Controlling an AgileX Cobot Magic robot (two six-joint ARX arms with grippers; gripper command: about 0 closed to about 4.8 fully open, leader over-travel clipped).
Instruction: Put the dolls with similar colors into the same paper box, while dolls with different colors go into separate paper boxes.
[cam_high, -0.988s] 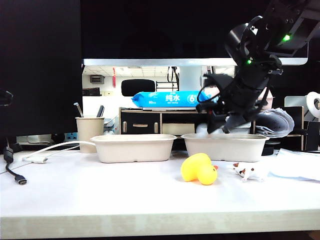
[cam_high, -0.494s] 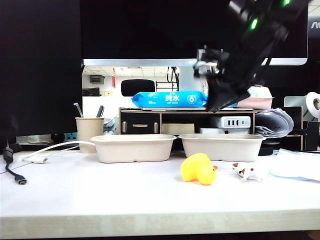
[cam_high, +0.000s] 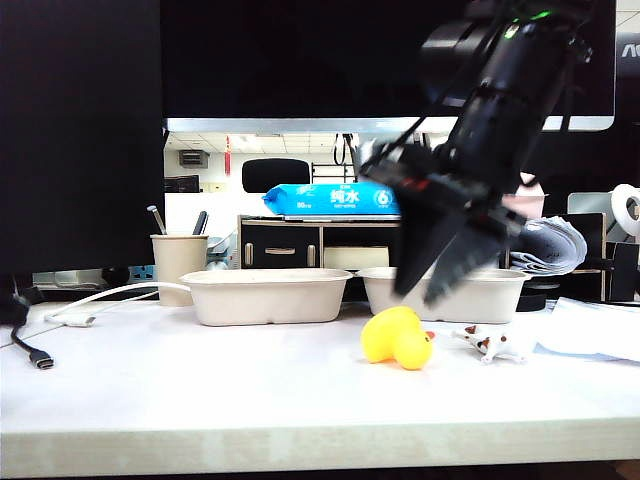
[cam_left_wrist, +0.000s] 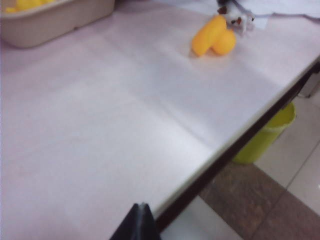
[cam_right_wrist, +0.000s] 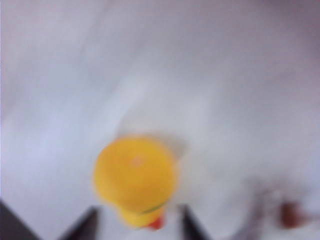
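Observation:
A yellow duck doll lies on the white table in front of the right paper box. A small white doll with brown-black patches lies just right of it. My right gripper hangs open and tilted just above the duck without touching it. The left paper box stands to the left, and something yellow shows inside that box. My left gripper is shut and empty near the table's front edge, far from the duck.
At the back left stands a beige pen cup, with cables trailing beside it. A blue tissue pack lies on the shelf behind. White paper lies at the right. A yellow bin stands on the floor below the table edge.
My right gripper rose from the right paper box, swung forward and came down over the yellow duck. The duck and the patched doll have not moved.

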